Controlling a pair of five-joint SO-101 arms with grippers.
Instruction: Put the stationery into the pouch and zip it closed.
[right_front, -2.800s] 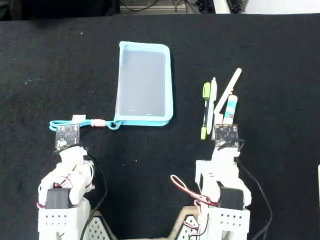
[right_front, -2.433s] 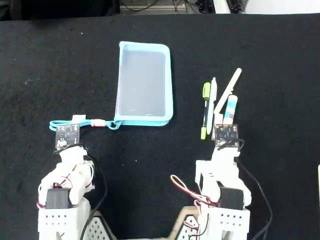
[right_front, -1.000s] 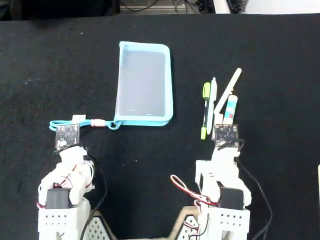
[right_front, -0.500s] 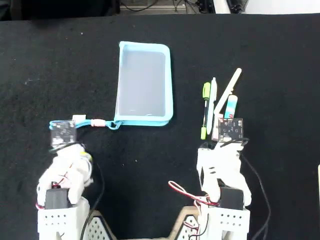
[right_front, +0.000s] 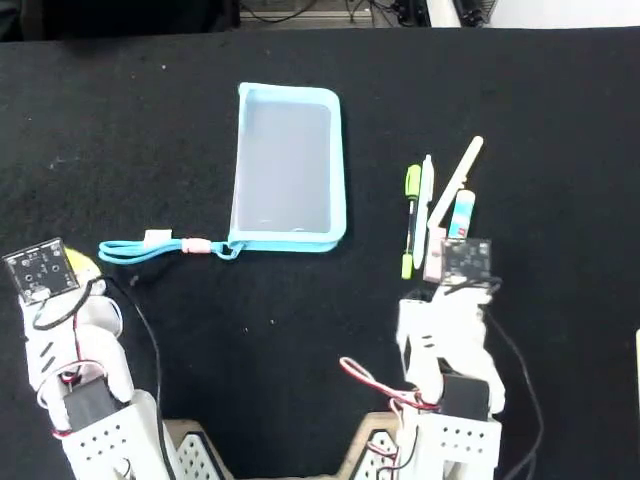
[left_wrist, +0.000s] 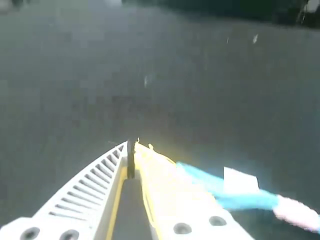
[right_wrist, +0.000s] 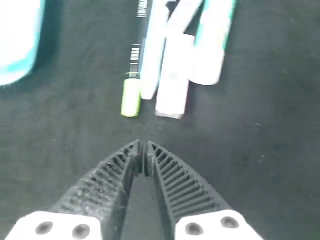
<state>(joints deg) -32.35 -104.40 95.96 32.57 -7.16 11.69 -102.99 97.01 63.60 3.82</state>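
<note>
The light blue pouch (right_front: 288, 168) lies flat at the table's middle, its blue strap (right_front: 150, 248) trailing to the left. To its right lies the stationery: a green-capped pen (right_front: 410, 222), a white pen (right_front: 425, 195), a wooden stick (right_front: 456, 183), a glue stick (right_front: 462, 214) and an eraser (right_front: 435, 256). My right gripper (right_wrist: 144, 146) is shut and empty, just short of the eraser (right_wrist: 173, 87) and the green pen (right_wrist: 131, 98). My left gripper (left_wrist: 133, 146) is shut and empty, beside the strap's end (left_wrist: 235, 197) with its white tag (left_wrist: 240, 180).
The table is covered in black cloth (right_front: 150, 120). The left arm (right_front: 40, 270) stands at the far left near the table's edge, and the right arm (right_front: 464, 262) stands right behind the stationery. Cables and a white edge show beyond the far side.
The left arm has swung out to the left, away from the strap's end. The right arm has shifted slightly forward toward the stationery. Pouch and stationery have not moved.
</note>
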